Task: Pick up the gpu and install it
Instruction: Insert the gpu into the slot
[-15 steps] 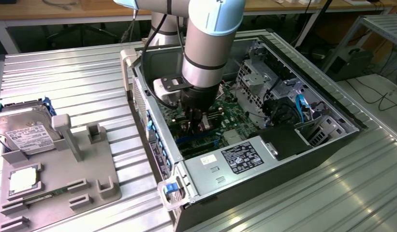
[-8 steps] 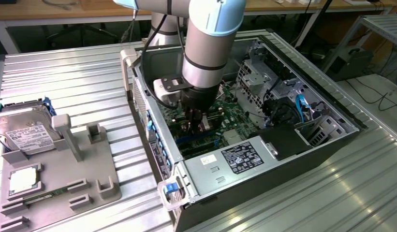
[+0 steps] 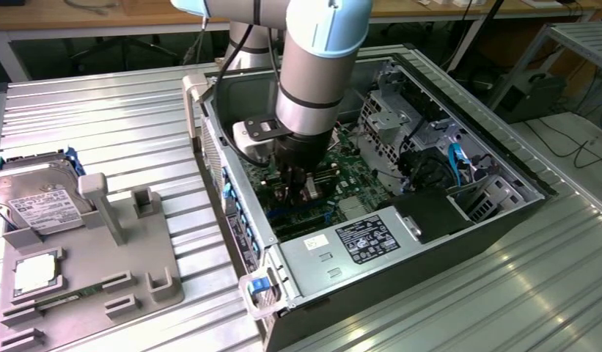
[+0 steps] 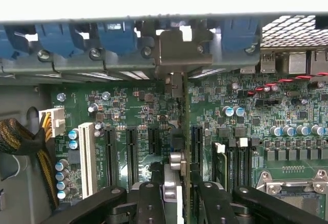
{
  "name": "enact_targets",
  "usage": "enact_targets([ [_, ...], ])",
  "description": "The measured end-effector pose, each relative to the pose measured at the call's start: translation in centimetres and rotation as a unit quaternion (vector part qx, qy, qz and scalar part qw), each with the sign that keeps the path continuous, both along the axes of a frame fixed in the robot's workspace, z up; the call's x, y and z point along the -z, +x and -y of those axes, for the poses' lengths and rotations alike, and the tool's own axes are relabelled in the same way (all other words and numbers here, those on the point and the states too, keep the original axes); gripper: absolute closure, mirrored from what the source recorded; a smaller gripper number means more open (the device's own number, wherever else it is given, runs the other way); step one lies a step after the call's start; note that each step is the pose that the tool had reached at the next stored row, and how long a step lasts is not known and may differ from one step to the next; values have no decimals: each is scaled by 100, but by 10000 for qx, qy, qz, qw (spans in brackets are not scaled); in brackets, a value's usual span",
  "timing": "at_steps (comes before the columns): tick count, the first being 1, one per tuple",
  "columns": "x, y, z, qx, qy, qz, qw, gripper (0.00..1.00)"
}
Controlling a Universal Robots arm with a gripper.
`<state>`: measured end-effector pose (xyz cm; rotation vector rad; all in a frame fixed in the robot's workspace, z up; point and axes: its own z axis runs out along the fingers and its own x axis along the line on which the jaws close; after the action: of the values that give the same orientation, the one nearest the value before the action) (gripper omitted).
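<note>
The gpu [image 4: 185, 131] shows edge-on in the wrist view as a thin brownish board standing upright over the green motherboard [image 4: 138, 111], between the black expansion slots. Its silvery bracket [image 4: 182, 49] rests against the case's rear wall by the blue latches [image 4: 117, 34]. My gripper [image 4: 182, 193] is shut on the card, one black finger [image 4: 151, 201] on each side. In the exterior view the gripper [image 3: 303, 192] reaches down inside the open computer case [image 3: 496, 154]. I cannot tell whether the card is seated in a slot.
A white slot [image 4: 85, 157] and a braided cable bundle [image 4: 18, 137] lie to one side of the card, memory sticks [image 4: 219, 165] and the processor socket [image 4: 297, 188] to the other. The power supply [image 3: 364, 238] fills the case's near end. A hard drive [image 3: 42, 209] sits on a grey fixture [image 3: 95, 271] at the exterior view's left.
</note>
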<state>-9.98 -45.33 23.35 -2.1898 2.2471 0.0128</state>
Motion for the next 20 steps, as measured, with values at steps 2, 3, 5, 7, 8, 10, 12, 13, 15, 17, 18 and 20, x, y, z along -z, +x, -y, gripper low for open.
enact_targets([
  [2,0,4,-6,-1,0,0,10000,69],
  [3,-15,5,-1,-2,3,2,10000,69],
  [5,-14,4,3,-1,-1,-15,10000,69],
  [7,-17,5,-23,-1,-32,-16,10000,69],
  [8,-23,5,-23,-1,-32,-17,10000,69],
  [10,-54,4,-23,-1,-32,-19,10000,69],
  [12,-59,5,-24,-1,-31,-18,10000,69],
  [13,-59,5,-23,-1,-32,-18,10000,69],
  [15,-58,5,-22,-1,-32,-18,10000,69],
  [17,-56,5,-12,-2,-32,-18,10000,69],
  [18,-55,5,-6,-1,-32,-18,10000,69],
  [20,-50,5,-5,-1,-32,-18,10000,69],
])
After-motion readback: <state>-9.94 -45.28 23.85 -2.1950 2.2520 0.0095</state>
